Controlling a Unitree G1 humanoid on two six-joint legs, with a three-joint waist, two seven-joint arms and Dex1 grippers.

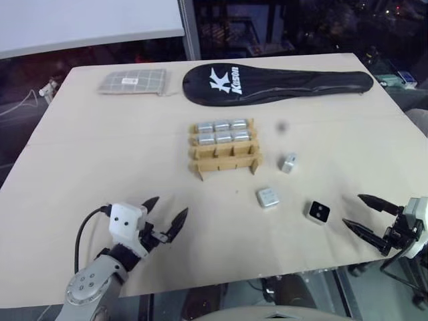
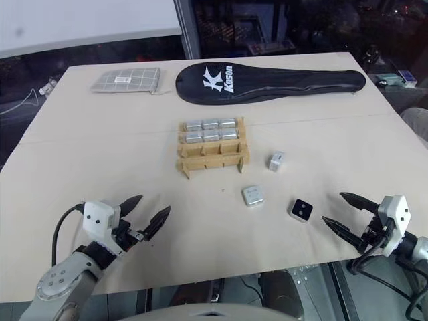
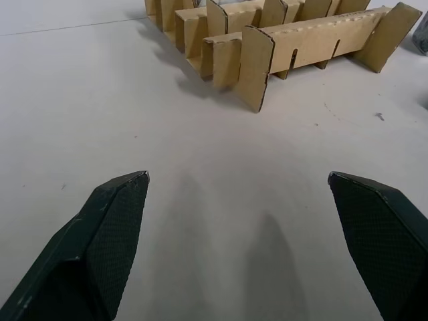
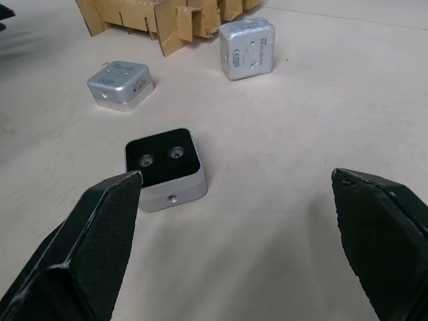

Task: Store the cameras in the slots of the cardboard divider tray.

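The cardboard divider tray [image 1: 225, 159] stands mid-table. Its two far rows hold several silver cameras [image 1: 223, 131]; the near row of slots is empty. Three loose cameras lie to its right: one on its side [image 1: 288, 162], one flat [image 1: 268, 197], and one with its black face up [image 1: 317, 212]. My right gripper [image 1: 352, 208] is open at the table's front right, just right of the black-faced camera [image 4: 166, 167], with nothing between its fingers. At the front left, my left gripper [image 1: 171, 204] is open and empty, pointing at the tray [image 3: 294, 40].
A long black racket cover [image 1: 274, 81] lies along the far edge, with a grey checked pouch [image 1: 134, 81] to its left. The table's front edge runs just below both grippers. Bare tabletop lies between the left gripper and the tray.
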